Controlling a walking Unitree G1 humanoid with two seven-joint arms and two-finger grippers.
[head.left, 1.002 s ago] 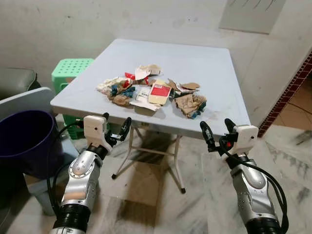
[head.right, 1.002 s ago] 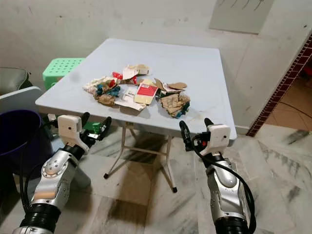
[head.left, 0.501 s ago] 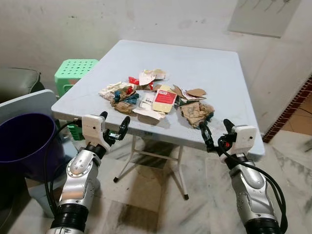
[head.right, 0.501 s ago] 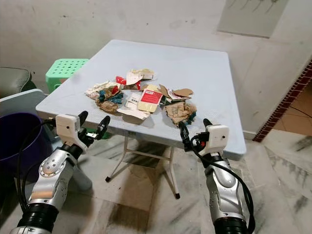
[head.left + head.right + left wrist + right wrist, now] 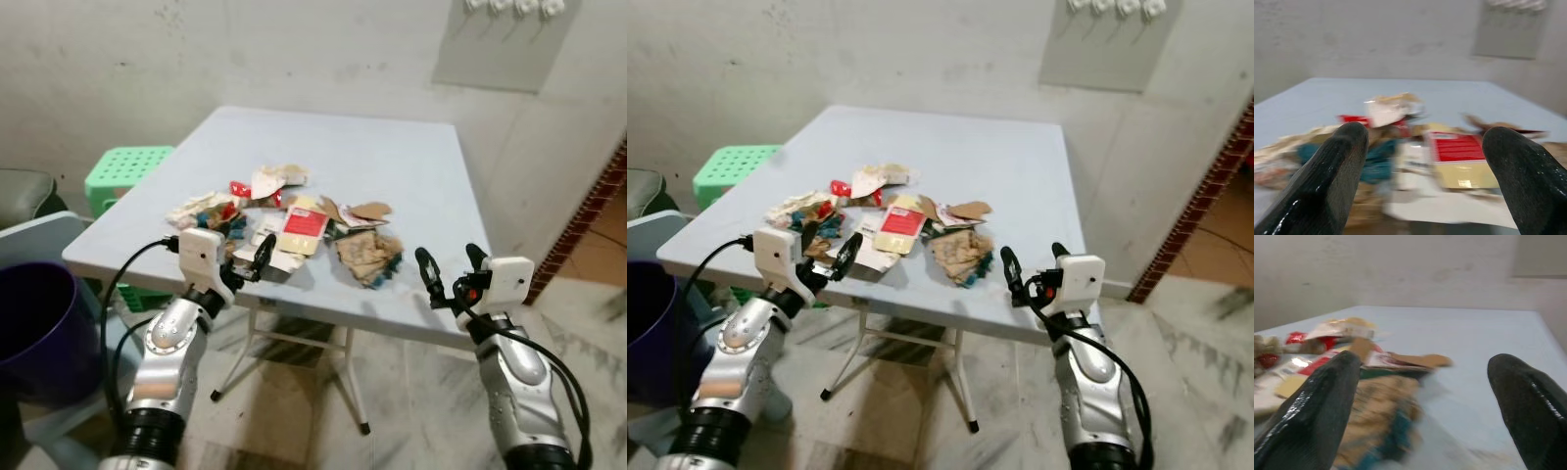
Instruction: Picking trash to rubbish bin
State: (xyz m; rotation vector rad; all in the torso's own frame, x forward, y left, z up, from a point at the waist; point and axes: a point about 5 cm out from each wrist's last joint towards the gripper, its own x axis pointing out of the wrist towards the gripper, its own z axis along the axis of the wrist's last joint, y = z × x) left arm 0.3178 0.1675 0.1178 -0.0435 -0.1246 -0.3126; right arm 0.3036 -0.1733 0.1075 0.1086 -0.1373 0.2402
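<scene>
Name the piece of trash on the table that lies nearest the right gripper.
The crumpled brown paper wad with a bit of blue in it, at the pile's right end, lies closest to the right gripper; the other scraps lie further left.

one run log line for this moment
phase: approach | left gripper: open, at table edge | right gripper: open, empty | trash pile: on table | bin: robot's left

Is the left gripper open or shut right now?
Open. The left gripper has its two black fingers spread wide apart, with the trash showing between them, ungrasped.
</scene>
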